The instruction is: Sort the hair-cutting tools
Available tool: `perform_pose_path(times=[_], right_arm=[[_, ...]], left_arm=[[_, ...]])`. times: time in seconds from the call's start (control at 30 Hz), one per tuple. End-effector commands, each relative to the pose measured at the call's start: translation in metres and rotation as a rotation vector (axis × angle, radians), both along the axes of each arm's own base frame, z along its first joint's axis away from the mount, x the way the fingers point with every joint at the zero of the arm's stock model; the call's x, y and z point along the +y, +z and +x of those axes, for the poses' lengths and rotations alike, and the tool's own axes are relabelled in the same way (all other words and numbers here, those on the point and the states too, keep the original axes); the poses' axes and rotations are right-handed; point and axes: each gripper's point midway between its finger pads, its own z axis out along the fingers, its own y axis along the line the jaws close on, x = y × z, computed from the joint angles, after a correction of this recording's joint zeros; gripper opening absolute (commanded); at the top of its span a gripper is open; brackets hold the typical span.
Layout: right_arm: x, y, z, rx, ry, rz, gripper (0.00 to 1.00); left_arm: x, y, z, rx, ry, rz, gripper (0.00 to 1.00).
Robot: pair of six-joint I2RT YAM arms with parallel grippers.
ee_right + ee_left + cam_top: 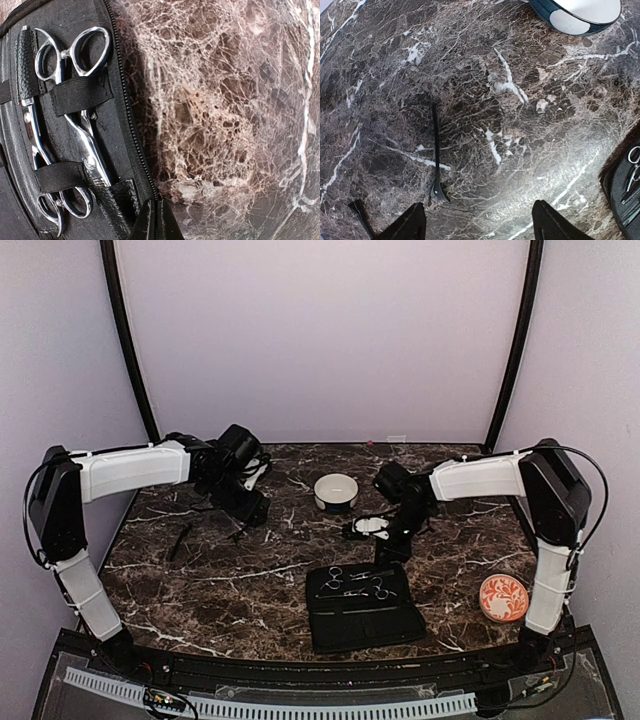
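Observation:
Two silver scissors (pixel 75 95) (pixel 47 165) lie strapped inside the open black case (pixel 120 115), also seen in the top view (pixel 360 585). My right gripper (pixel 155 222) is shut on the case's zipper edge; in the top view it (pixel 392 545) is at the case's far edge. A thin black clip (pixel 436 155) lies on the marble just ahead of my left fingers (pixel 410 225). Another black piece (pixel 361 215) lies at lower left, also visible from above (pixel 180 540). My left gripper (pixel 479 227) is open and empty, above the table (pixel 248 508).
A white bowl (pixel 336 492) stands at the back centre, also visible in the left wrist view (pixel 580 12). An orange patterned disc (pixel 503 597) lies at the right front. The case (pixel 362 625) lies at centre front. The table is dark veined marble (pixel 250 590).

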Motion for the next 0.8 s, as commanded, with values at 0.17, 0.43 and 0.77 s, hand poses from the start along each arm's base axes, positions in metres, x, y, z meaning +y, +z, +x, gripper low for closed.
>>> perform_pose_path(times=[0.17, 0.43, 0.77], right_arm=[[-0.001, 0.006, 0.029, -0.101, -0.052, -0.025, 0.0], [-0.005, 0.031, 0.057, -0.188, -0.11, -0.006, 0.0], [0.0, 0.05, 0.039, -0.13, -0.08, 0.064, 0.12]], left_arm=[[0.025, -0.008, 0.027, -0.019, -0.012, 0.155, 0.75], [0.035, -0.026, 0.044, 0.055, -0.025, 0.099, 0.65], [0.029, -0.058, 0.039, 0.181, -0.089, 0.069, 0.48]])
